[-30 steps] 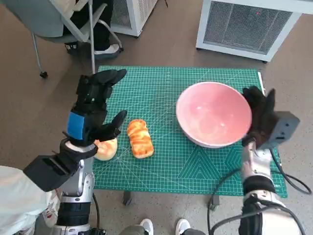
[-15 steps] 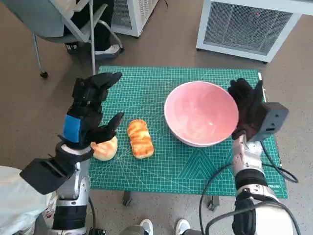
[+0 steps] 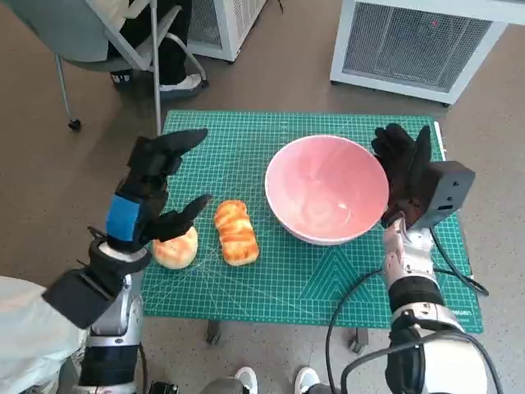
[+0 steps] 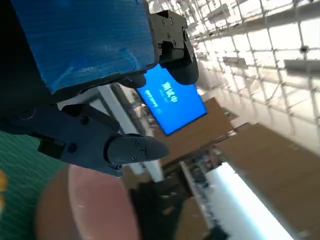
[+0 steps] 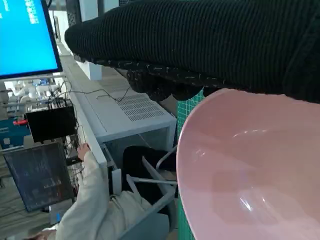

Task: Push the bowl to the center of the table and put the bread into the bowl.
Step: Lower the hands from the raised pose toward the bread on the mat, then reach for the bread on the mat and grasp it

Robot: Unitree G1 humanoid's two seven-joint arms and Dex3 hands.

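- The green cutting mat (image 3: 271, 279) covered the small table, with a white grille unit (image 3: 418, 41) on the floor beyond it.
- The pink bowl (image 3: 326, 190) sat right of the mat's middle.
- My right hand (image 3: 404, 168) pressed flat against the bowl's rim, gripping nothing.
- My left hand (image 3: 156, 185) hovered with fingers spread wide and empty.
- The bread (image 3: 235, 231) lay just beside a round bun (image 3: 175, 249); I judged a hard shove could tip the bowl or slide it into the bread.
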